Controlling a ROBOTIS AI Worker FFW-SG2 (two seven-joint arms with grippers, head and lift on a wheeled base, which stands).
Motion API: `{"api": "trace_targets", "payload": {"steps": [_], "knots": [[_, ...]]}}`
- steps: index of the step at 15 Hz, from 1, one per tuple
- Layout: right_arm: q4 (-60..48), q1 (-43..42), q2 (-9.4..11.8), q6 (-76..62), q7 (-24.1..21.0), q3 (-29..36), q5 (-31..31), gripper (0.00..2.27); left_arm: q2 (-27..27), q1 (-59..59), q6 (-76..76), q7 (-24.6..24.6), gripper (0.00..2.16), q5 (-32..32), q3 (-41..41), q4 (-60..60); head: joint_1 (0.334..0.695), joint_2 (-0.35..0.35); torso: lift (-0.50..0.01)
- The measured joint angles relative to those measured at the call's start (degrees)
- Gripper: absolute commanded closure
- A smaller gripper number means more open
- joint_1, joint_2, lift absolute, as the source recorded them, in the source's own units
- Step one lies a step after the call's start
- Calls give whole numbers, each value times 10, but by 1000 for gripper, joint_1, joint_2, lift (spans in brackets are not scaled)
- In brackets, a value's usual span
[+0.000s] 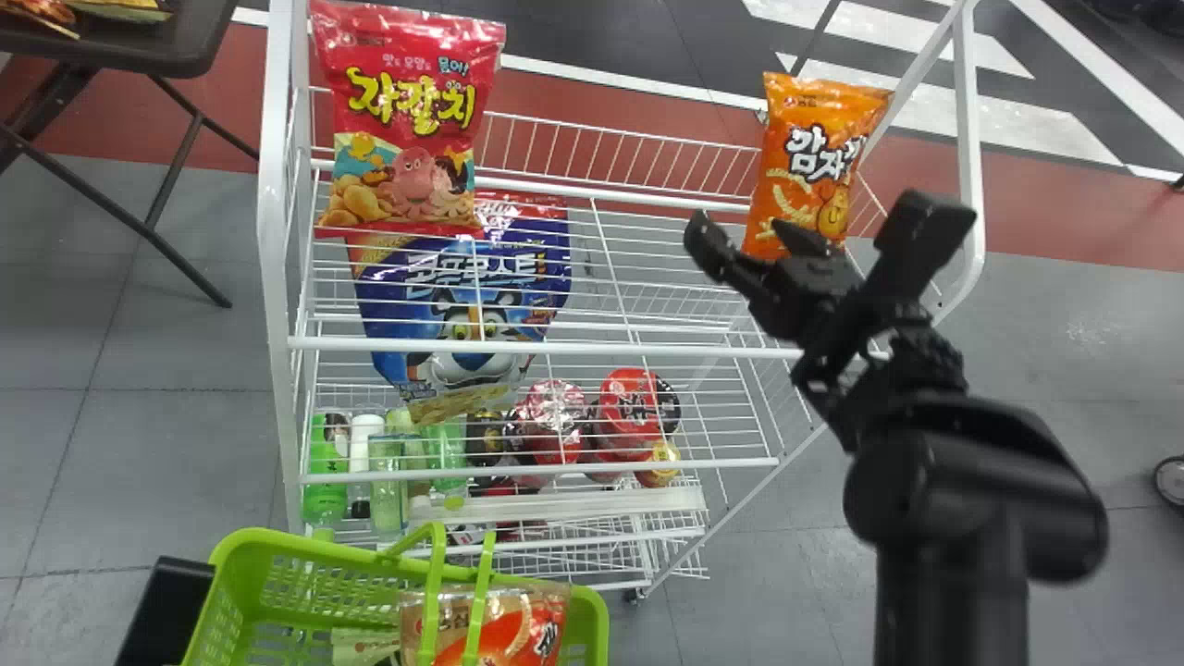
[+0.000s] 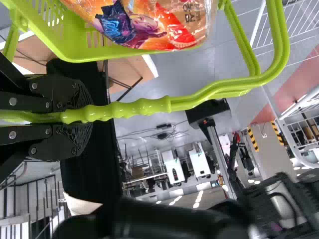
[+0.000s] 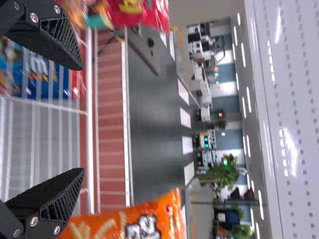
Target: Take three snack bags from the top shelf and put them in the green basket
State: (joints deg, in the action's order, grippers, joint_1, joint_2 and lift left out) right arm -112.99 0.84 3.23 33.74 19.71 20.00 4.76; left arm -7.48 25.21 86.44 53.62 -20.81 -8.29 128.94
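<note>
Wire rack [image 1: 546, 347]; right hand [image 1: 814, 220] spread near orange bag [image 1: 814, 157]; left hand [image 2: 88, 115] pinches basket handle [image 2: 144, 106]

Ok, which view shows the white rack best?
Head view: it shows the rack with its tiers and frame. The left wrist view catches some wire and tubing; the right wrist view, a rail and wires.

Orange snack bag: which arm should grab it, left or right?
Probably right: the right end effector is open near the orange snack bag, while the left end effector holds the green basket handle.

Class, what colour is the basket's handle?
Green; the left wrist view shows the handle best.
</note>
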Motion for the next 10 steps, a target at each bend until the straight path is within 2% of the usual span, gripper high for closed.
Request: {"api": "trace_targets", "payload": {"steps": [2,4,7,10], "knots": [[83,-72,4,-20,-18,14,-31,90,-1,-2,0,0,1997,0,3,0,695,-350,-44],[163,-125,17,-59,-38,34,-49,90,-3,-5,1,0,1997,-1,9,-2,695,-350,-44],[255,-163,59,-110,-75,45,-55,90,-8,-14,2,2,1997,-5,15,-4,695,-350,-44],[354,-201,99,-156,-81,44,-58,90,-9,-21,2,2,1997,-7,17,-7,695,-350,-44]]}}
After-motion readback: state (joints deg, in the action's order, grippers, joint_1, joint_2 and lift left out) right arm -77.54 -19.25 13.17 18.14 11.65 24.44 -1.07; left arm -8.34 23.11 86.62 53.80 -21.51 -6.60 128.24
